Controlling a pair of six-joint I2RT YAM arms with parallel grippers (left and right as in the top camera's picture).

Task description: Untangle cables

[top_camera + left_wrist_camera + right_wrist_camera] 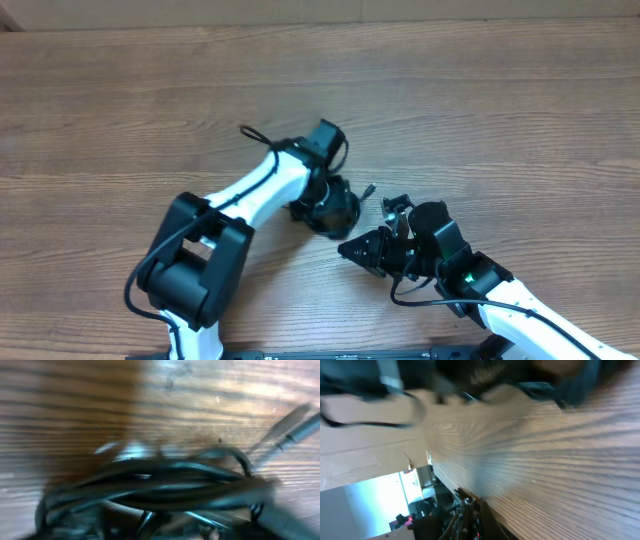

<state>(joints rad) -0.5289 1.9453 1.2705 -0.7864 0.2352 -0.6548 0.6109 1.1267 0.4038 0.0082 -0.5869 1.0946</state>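
Wood-grain table fills the overhead view, with both arms reaching in from the 6 o'clock edge. Near the centre the left gripper points down at the tabletop. Whether its jaws stand apart or together cannot be told, because its own camera is blurred and the fingers do not show. That camera shows the cables as a tangled black bundle lying on the wood close beneath it, with a slim plug sticking out toward 2 o'clock. At 4 o'clock from the left gripper, just beside it, the right gripper is closed to a point. Whether it pinches any cord cannot be told.
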